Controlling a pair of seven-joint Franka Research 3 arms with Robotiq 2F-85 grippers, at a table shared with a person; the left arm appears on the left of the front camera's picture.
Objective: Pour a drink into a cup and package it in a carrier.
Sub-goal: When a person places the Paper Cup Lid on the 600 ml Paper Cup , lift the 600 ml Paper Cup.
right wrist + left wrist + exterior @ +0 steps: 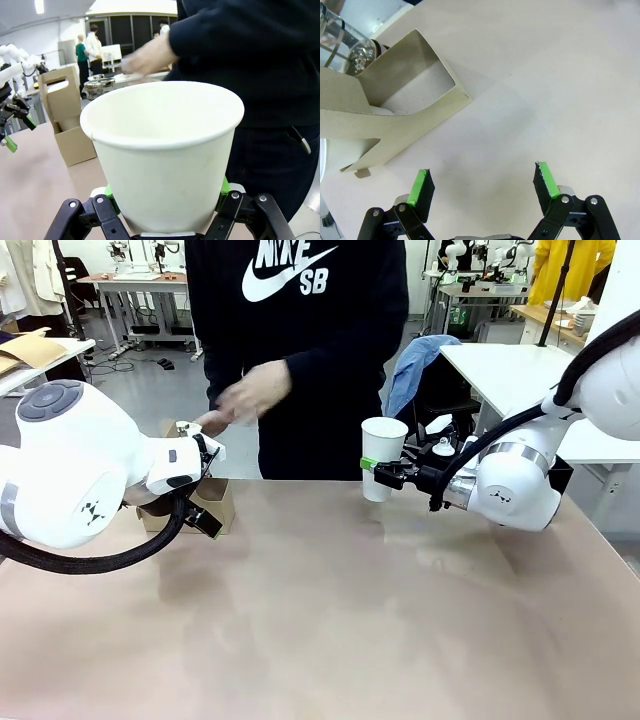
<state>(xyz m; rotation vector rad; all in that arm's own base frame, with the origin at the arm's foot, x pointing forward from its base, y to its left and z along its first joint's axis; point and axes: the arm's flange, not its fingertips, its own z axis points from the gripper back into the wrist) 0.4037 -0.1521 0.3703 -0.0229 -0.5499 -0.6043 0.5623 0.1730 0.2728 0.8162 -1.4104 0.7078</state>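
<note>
My right gripper [386, 472] is shut on a white paper cup [383, 455], holding it upright above the table's far side in front of the person. The right wrist view looks over the cup [165, 150] gripped between the green pads [224, 188]; it looks empty. The brown cardboard carrier [216, 506] stands at the far left with its handle tab up. My left gripper [483, 184] hangs open just beside the carrier [395, 112], touching nothing. Behind the carrier stands the glass jar [337, 37] of the drink; its liquid is hard to make out.
The person stands at the far edge with a hand [250, 395] raised above the carrier. A white table [500, 370] and a chair with blue cloth [415, 365] stand behind on the right. The tan tabletop [320, 620] lies bare toward me.
</note>
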